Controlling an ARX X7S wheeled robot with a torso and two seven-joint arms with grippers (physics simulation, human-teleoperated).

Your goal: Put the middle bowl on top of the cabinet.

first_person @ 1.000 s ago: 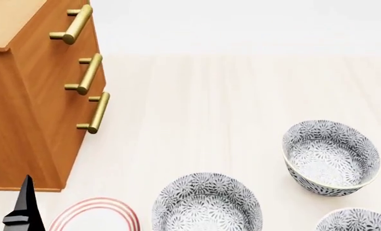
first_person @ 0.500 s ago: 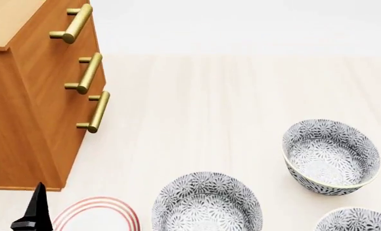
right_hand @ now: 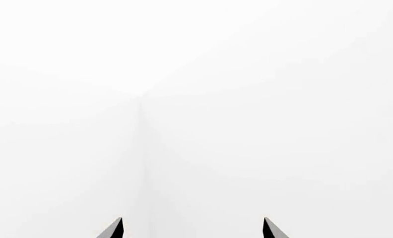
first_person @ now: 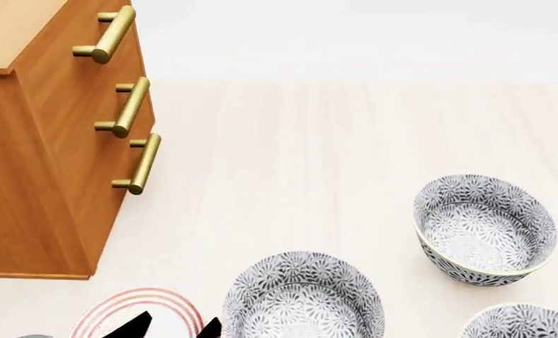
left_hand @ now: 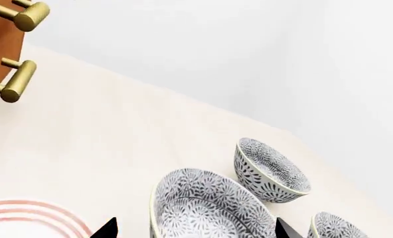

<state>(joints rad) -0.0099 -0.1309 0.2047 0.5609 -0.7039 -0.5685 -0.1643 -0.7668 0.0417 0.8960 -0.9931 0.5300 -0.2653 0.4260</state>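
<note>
The middle bowl (first_person: 303,299), grey-and-white floral, stands at the near centre of the pale table; in the left wrist view the middle bowl (left_hand: 206,206) fills the space ahead of the jaws. My left gripper (first_person: 175,328) is open, its two black fingertips over the plate just left of this bowl and apart from it. Through its own camera, the left gripper (left_hand: 193,230) frames the bowl between its tips. The cabinet (first_person: 44,141), orange-brown with brass handles, stands at the left. My right gripper (right_hand: 192,228) is open, facing only blank white.
Two identical bowls stand to the right, one further back (first_person: 484,229) and one at the near right edge (first_person: 523,324). A white plate with red rings (first_person: 133,310) lies between the cabinet and the middle bowl. Brass handles (left_hand: 14,82) show in the left wrist view.
My left gripper has moved right along the near edge, from beside the cabinet to over the plate, and turned so both fingertips show. The bowls have not moved.
</note>
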